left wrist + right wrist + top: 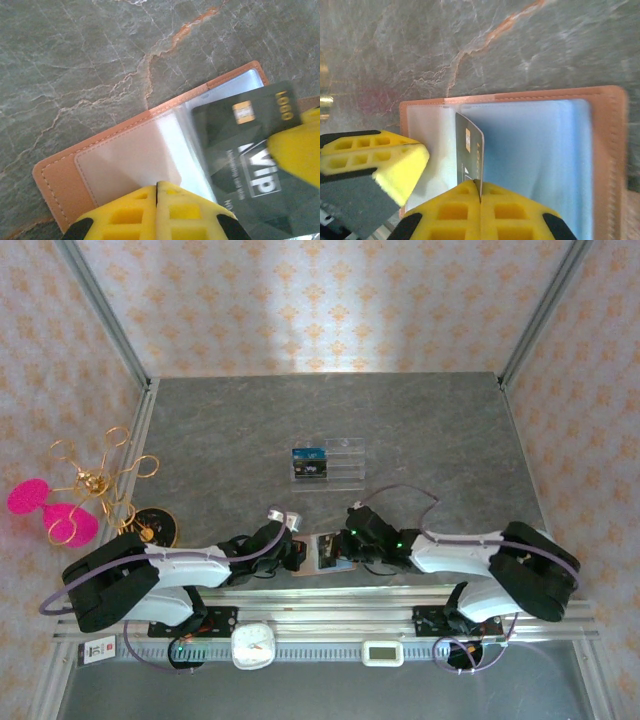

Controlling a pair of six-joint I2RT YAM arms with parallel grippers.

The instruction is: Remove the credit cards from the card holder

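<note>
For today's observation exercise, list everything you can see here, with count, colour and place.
table: one, grey marble, underneath.
card holder: one, tan-brown, open between the arms.
dark card: one, black, over the holder.
rack: one, clear, mid-table.
cards: apparently two, one blue, one black, in the rack.
ornament: one, gold wire, pink discs, left.
clock: one, white, near rail.
left jaws: yellow, shut, at holder's edge.
right jaws: yellow, shut on dark card.

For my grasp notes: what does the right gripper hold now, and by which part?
The right gripper pinches the dark card by one edge, between its shut fingers, over the open card holder.
</note>
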